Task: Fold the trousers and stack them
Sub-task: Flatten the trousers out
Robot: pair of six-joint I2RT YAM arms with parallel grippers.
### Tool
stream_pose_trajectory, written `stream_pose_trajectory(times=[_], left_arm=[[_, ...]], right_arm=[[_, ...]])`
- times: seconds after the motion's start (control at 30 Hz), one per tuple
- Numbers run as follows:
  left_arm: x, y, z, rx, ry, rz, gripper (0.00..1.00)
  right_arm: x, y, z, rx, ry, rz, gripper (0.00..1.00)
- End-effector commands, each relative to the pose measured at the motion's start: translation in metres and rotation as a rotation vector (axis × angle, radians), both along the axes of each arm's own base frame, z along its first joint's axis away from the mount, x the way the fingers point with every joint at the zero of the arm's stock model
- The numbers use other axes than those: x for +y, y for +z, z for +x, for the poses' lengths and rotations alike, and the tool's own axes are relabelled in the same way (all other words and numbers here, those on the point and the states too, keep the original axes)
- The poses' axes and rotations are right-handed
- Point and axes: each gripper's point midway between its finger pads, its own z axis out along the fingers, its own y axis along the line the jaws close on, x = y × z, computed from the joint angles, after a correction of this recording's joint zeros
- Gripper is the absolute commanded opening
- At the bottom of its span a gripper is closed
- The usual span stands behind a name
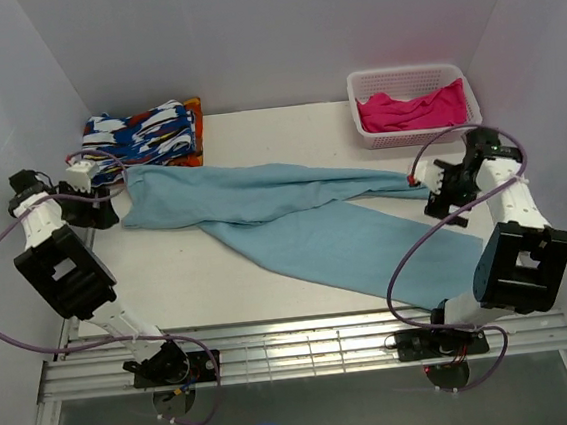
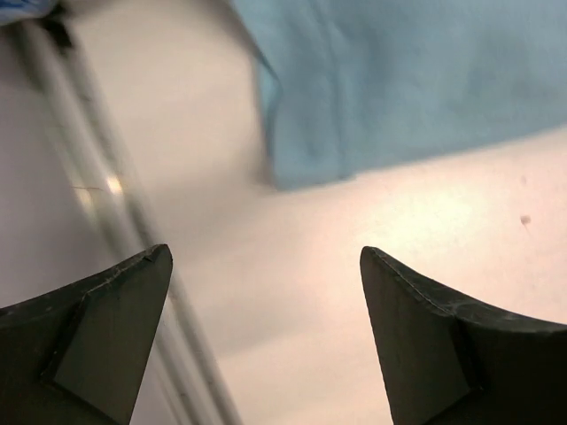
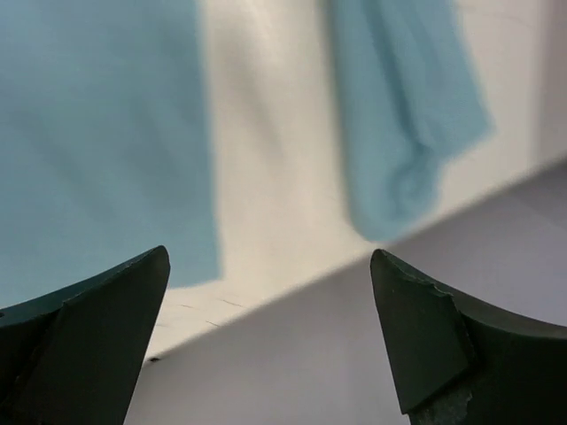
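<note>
The light-blue trousers (image 1: 294,216) lie spread flat on the white table, waist at the left and two legs running right. My left gripper (image 1: 99,208) is open and empty just left of the waist edge. In the left wrist view the waist corner (image 2: 399,80) lies ahead of my open left gripper (image 2: 266,266), apart from it. My right gripper (image 1: 440,197) is open and empty by the end of the upper leg. In the right wrist view both legs show, one at the left (image 3: 97,133) and one at the right (image 3: 407,115), beyond my open right gripper (image 3: 270,266).
A blue-white-orange patterned folded cloth (image 1: 146,135) lies at the back left. A white basket (image 1: 377,138) at the back right holds a pink garment (image 1: 414,109). White walls enclose the table on three sides. A metal rail (image 1: 306,346) runs along the near edge.
</note>
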Motion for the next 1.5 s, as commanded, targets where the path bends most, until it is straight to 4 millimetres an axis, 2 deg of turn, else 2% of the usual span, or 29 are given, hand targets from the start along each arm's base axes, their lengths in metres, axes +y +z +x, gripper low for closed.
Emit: stream_pose_trajectory(times=[0.0, 0.03, 0.07, 0.17, 0.23, 0.27, 0.43, 0.7, 0.8, 0.9, 1.0, 1.03, 1.1, 1.13, 1.17, 1.2, 1.23, 1.27, 1.3, 1.33, 1.37, 1.4, 1.43, 1.47], left_arm=[[-0.044, -0.038, -0.032, 0.043, -0.245, 0.019, 0.98], [-0.047, -0.055, -0.040, 0.068, -0.249, 0.008, 0.98], [-0.043, -0.059, -0.034, 0.043, -0.256, 0.033, 0.98], [-0.045, -0.072, -0.024, -0.027, -0.275, 0.045, 0.98], [-0.042, -0.071, -0.009, -0.095, -0.258, 0.060, 0.98], [-0.044, -0.076, -0.006, -0.099, -0.253, 0.055, 0.98], [-0.042, -0.075, 0.016, -0.208, -0.258, 0.115, 0.98], [-0.049, -0.091, 0.028, -0.236, -0.310, 0.167, 0.98], [-0.051, -0.095, 0.032, -0.221, -0.302, 0.156, 0.95], [-0.053, -0.098, 0.031, -0.209, -0.306, 0.160, 0.83], [-0.055, -0.101, 0.030, -0.198, -0.308, 0.141, 0.66], [-0.057, -0.102, 0.030, -0.190, -0.311, 0.129, 0.56], [-0.059, -0.101, 0.032, -0.189, -0.315, 0.113, 0.45], [-0.064, -0.100, 0.030, -0.176, -0.323, 0.091, 0.40], [-0.064, -0.092, 0.033, -0.183, -0.325, 0.085, 0.26], [-0.066, -0.088, 0.032, -0.177, -0.333, 0.072, 0.19], [-0.073, -0.088, 0.021, -0.130, -0.355, 0.039, 0.14], [-0.073, -0.083, 0.020, -0.120, -0.363, 0.035, 0.06], [-0.069, -0.065, 0.026, -0.130, -0.368, 0.048, 0.03], [-0.077, -0.064, 0.008, -0.054, -0.403, 0.011, 0.00], [-0.077, -0.055, 0.005, -0.035, -0.413, 0.011, 0.00], [-0.070, -0.032, 0.011, -0.051, -0.423, 0.025, 0.00], [-0.077, -0.027, -0.010, 0.017, -0.466, -0.018, 0.00], [-0.076, -0.017, -0.013, 0.031, -0.478, -0.016, 0.00]], right_arm=[[0.041, -0.059, -0.069, 0.290, 0.065, 0.067, 1.00], [0.046, -0.064, -0.075, 0.307, 0.075, 0.064, 1.00], [0.052, -0.074, -0.087, 0.339, 0.086, 0.068, 1.00], [0.064, -0.085, -0.091, 0.354, 0.113, 0.045, 1.00], [0.070, -0.094, -0.097, 0.378, 0.129, 0.035, 1.00], [0.072, -0.097, -0.100, 0.398, 0.134, 0.033, 1.00], [0.088, -0.109, -0.113, 0.430, 0.182, 0.013, 0.99], [0.106, -0.124, -0.139, 0.492, 0.244, -0.010, 0.96], [0.109, -0.119, -0.136, 0.488, 0.244, -0.004, 0.97], [0.114, -0.097, -0.127, 0.446, 0.254, 0.015, 0.96], [0.123, -0.085, -0.131, 0.461, 0.267, 0.051, 0.95], [0.119, -0.090, -0.136, 0.485, 0.268, 0.024, 0.95], [0.115, -0.102, -0.152, 0.540, 0.270, 0.004, 0.95], [0.112, -0.108, -0.152, 0.541, 0.268, -0.013, 0.96], [0.110, -0.113, -0.155, 0.547, 0.272, -0.025, 0.96], [0.107, -0.118, -0.156, 0.546, 0.277, -0.042, 0.99], [0.101, -0.125, -0.158, 0.545, 0.276, -0.075, 1.00], [0.099, -0.128, -0.157, 0.541, 0.279, -0.089, 0.95], [0.095, -0.132, -0.156, 0.539, 0.275, -0.108, 0.81], [0.089, -0.135, -0.154, 0.535, 0.267, -0.136, 0.72], [0.087, -0.135, -0.150, 0.520, 0.268, -0.139, 0.63], [0.082, -0.135, -0.145, 0.510, 0.245, -0.137, 0.46], [0.080, -0.131, -0.136, 0.492, 0.236, -0.137, 0.39], [0.077, -0.129, -0.131, 0.482, 0.230, -0.134, 0.31]])
